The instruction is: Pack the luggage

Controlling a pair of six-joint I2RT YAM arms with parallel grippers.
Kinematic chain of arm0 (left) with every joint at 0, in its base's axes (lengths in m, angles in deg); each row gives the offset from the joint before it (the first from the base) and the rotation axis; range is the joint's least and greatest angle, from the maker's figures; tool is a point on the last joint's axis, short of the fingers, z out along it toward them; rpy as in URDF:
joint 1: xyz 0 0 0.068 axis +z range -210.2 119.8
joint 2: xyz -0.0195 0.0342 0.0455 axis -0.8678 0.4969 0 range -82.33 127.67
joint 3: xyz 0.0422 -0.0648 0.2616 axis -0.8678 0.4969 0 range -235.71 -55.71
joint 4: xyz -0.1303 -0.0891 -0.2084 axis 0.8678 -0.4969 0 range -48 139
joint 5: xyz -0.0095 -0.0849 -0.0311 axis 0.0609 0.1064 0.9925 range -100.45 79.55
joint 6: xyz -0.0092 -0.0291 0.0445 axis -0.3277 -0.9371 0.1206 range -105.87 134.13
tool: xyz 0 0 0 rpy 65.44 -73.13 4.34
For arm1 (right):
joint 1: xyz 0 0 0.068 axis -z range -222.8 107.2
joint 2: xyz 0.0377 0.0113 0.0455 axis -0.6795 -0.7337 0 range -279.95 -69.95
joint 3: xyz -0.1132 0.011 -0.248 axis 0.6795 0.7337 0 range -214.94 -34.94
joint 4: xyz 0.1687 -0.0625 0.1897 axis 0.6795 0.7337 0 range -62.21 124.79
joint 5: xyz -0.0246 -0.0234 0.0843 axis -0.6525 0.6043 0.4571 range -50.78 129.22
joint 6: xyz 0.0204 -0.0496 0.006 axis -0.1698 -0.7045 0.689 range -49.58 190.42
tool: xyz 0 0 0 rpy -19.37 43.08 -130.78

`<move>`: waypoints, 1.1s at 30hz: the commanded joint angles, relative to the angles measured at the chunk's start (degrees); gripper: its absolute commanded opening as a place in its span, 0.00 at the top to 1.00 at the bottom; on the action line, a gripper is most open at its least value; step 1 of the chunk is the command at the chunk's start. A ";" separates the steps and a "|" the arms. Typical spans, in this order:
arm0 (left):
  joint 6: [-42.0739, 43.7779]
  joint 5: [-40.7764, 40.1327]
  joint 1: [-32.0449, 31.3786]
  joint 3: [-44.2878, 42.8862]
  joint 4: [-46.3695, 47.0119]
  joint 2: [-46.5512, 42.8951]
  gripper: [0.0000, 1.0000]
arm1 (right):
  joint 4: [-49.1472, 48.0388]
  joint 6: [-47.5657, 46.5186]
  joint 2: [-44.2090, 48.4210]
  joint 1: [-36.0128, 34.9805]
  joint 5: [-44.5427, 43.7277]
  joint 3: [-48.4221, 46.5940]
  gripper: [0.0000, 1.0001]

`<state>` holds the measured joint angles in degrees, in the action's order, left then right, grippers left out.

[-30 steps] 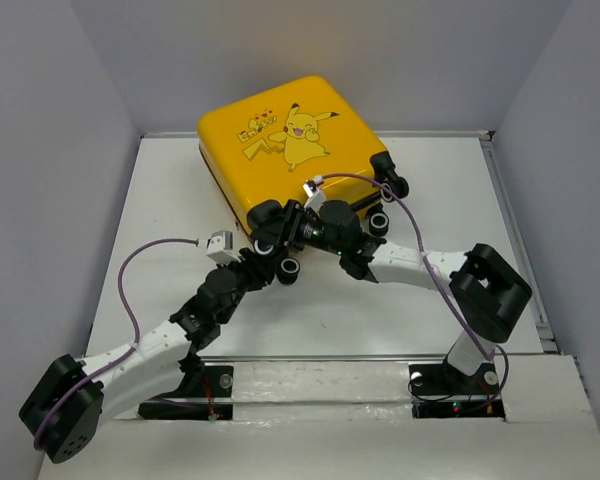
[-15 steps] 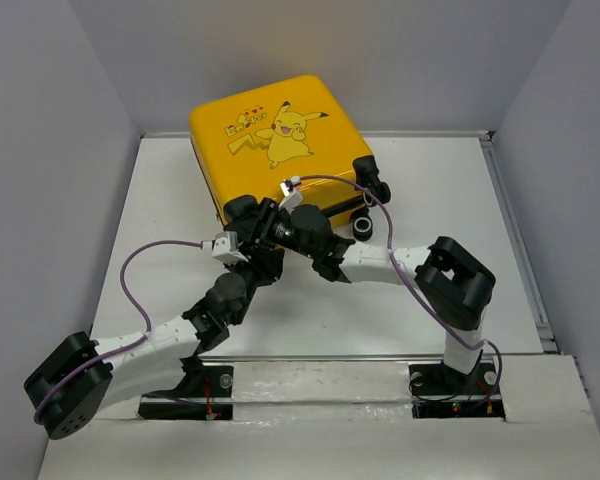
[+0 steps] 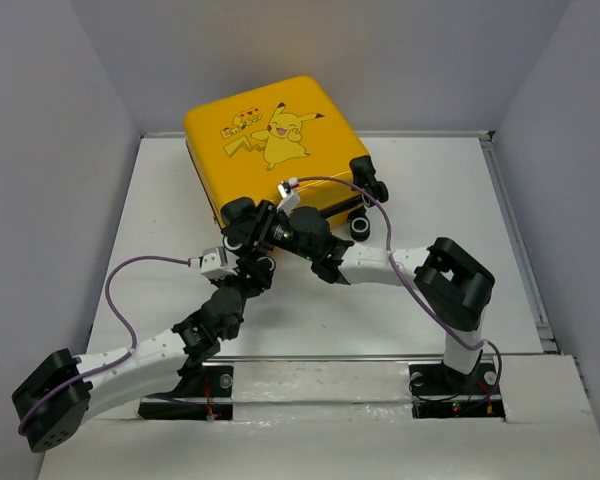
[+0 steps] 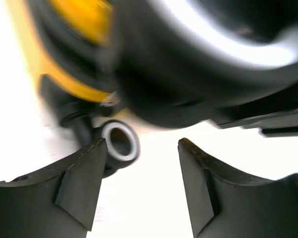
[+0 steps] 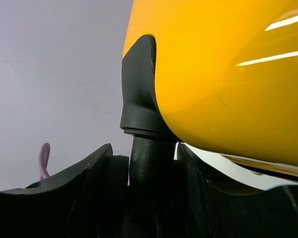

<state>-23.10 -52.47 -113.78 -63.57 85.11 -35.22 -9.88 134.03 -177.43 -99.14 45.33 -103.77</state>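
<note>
R gripper [image 5: 144, 148] clamps luggage [image 3: 270, 140] caster stem [image 5: 149, 163]; L gripper [image 4: 141, 144] spread open beside a wheel [image 4: 120, 141].

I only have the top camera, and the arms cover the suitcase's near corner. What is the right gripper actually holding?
Observer: In the right wrist view, the right gripper straddles the black wheel mount at the corner of the luggage, with its fingers closed against it.
Operator: And the left one?
Observer: In the left wrist view, the left gripper is open and holds nothing. A caster wheel sits just beside one fingertip.
</note>
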 commanded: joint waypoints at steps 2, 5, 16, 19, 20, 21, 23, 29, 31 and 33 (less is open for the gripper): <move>0.58 -9.75 -0.21 4.52 -0.43 -8.17 0.32 | -27.09 17.04 5.71 -5.63 17.97 -9.12 0.93; -0.21 -9.83 -0.21 5.22 -0.53 -9.76 0.33 | -32.90 22.77 4.74 -5.63 16.83 -8.16 0.93; 10.51 -10.80 1.90 -1.19 15.12 1.92 0.41 | -33.87 22.87 5.62 -5.63 16.39 -5.70 0.93; 11.83 -9.92 3.57 -2.42 18.02 4.30 0.41 | -33.78 22.34 7.02 -5.63 15.78 -2.98 0.93; 11.92 -10.45 4.09 -3.64 17.24 4.83 0.43 | -34.48 22.26 7.37 -5.63 15.51 -2.19 0.93; 11.66 -11.06 4.97 -4.18 16.27 5.70 0.43 | -34.75 22.17 7.64 -5.63 15.51 -1.57 0.93; 11.92 -11.85 5.68 -4.88 16.26 6.32 0.44 | -34.66 21.73 8.60 -5.63 15.51 -0.34 0.93; 14.90 -14.31 7.88 -6.99 15.74 8.25 0.63 | -34.14 19.62 11.33 -5.63 14.20 3.44 0.93; 14.91 -13.36 9.28 -7.26 14.87 8.79 0.88 | -34.75 19.27 11.85 -5.63 13.50 4.41 0.93; 13.51 -11.78 11.13 -7.17 12.24 7.91 0.94 | -35.54 18.83 12.91 -5.63 12.70 6.60 0.93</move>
<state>-8.78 -54.85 -109.94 -67.03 95.34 -26.87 -20.75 145.31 -175.77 -99.53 42.36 -97.85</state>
